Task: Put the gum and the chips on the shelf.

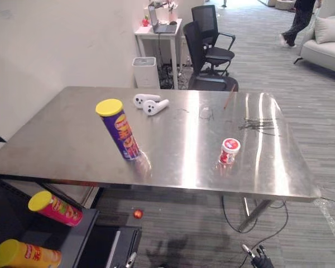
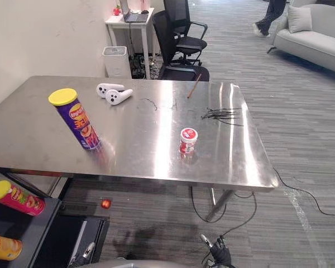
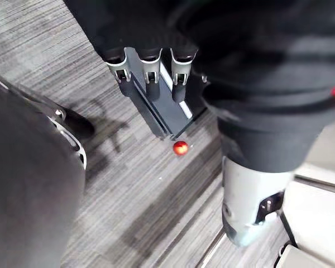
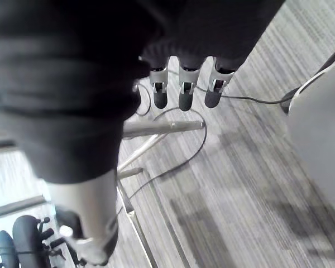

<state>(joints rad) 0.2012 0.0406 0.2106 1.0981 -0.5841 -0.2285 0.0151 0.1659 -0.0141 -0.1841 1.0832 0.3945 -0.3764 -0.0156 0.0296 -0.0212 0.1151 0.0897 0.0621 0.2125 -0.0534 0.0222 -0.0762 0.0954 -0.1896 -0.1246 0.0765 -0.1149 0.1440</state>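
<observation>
Standing on the steel surface (image 1: 184, 146), the chips can (image 1: 120, 129) is left, the gum jar (image 1: 229, 151) right, well apart. The left hand (image 3: 149, 71) and right hand (image 4: 182, 89) hang over the floor (image 4: 240, 184), fingers straight, holding nothing.

Chips can (image 1: 123, 135) purple, yellow-lidded; gum jar (image 1: 229, 152) red, white-topped; table (image 1: 178, 151) silver.

On the table (image 1: 56, 139) the chips can (image 1: 121, 134) stands left of the gum (image 1: 229, 151).
</observation>
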